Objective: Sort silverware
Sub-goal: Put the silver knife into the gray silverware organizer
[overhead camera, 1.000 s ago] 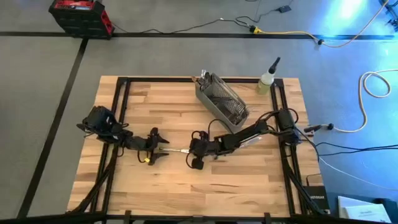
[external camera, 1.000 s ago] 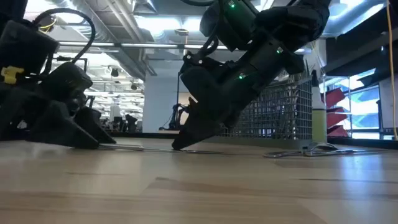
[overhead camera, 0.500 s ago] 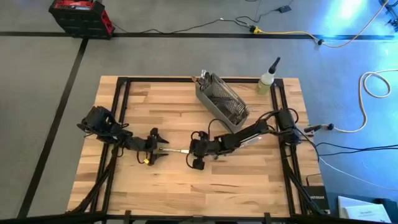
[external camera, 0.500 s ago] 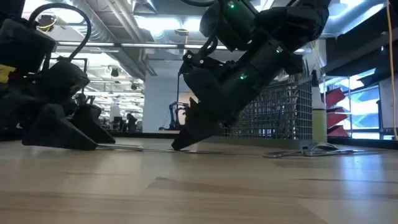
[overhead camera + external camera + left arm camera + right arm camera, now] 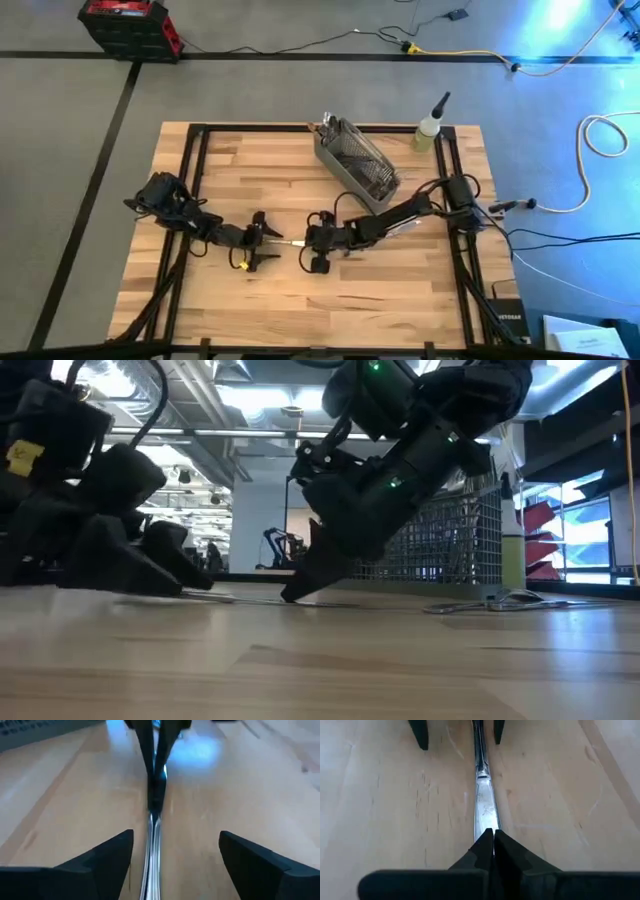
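1. Silverware piece [image 5: 481, 795], one slim shiny utensil, lying flat on the wooden table [image 5: 300, 310], just in front of the near end of the mesh basket [image 5: 357, 160], between the two grippers.
2. Clamped at one end by the right gripper [image 5: 492, 837], fingers pressed together on the metal blade, no gap between them in the right wrist view.
3. Right gripper [image 5: 313, 243] low on the table, in front of the basket's near end, tilted down with the tips touching the wood in the low view [image 5: 295, 592].
4. Left gripper [image 5: 262, 243] on the other side of the same piece, farther from the basket than the right one, with fingers [image 5: 95, 865] spread wide, one on each side of the utensil [image 5: 152, 850], not touching it.
5. Other end of the piece running between those spread fingers, visible in both wrist views.
6. More silverware [image 5: 372, 172] inside the basket, shiny pieces heaped at its far end; kind of each piece not clear.
7. A few thin metal pieces [image 5: 500, 600] also flat on the table beside the basket in the low view.
8. Plastic bottle [image 5: 431, 128] upright beside the far end of the basket, near the table corner.
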{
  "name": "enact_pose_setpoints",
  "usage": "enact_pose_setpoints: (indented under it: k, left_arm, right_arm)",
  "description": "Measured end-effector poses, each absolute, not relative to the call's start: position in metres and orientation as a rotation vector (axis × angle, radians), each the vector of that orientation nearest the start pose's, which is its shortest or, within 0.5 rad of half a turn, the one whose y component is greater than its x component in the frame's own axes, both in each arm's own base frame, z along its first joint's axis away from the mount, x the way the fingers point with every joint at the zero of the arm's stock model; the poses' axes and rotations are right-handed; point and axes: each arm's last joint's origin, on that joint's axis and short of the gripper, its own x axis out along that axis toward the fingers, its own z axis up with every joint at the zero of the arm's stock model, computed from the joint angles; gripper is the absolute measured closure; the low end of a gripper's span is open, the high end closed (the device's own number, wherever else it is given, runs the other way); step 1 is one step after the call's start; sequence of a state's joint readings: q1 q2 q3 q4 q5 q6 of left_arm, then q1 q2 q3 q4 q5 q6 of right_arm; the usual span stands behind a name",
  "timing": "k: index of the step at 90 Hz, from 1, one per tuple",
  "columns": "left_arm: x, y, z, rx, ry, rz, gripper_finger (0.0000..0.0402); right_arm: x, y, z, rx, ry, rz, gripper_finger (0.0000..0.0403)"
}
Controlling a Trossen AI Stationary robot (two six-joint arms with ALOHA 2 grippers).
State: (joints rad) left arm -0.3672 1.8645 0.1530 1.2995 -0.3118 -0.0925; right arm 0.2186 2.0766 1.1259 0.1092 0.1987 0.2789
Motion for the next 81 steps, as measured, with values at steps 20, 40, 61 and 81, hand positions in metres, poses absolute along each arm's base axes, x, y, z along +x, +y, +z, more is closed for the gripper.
enact_pose_setpoints:
  k: [20,40,61,81]
  left_arm:
    - [0.209,-0.071,0.071,0.060,0.369,-0.062,0.0121]
    - [0.209,-0.071,0.070,0.047,0.380,-0.058,0.0121]
    - [0.210,-0.072,0.071,-0.001,0.367,-0.051,0.0121]
    - [0.216,-0.076,0.074,0.018,0.344,-0.060,0.0121]
  right_arm:
    - [0.389,0.090,0.100,0.046,0.843,-0.102,0.0403]
    - [0.379,0.101,0.110,0.027,0.887,-0.087,0.0403]
    - [0.365,0.120,0.118,-0.003,0.913,-0.127,0.0403]
    - [0.358,0.130,0.135,-0.011,0.873,-0.158,0.0403]
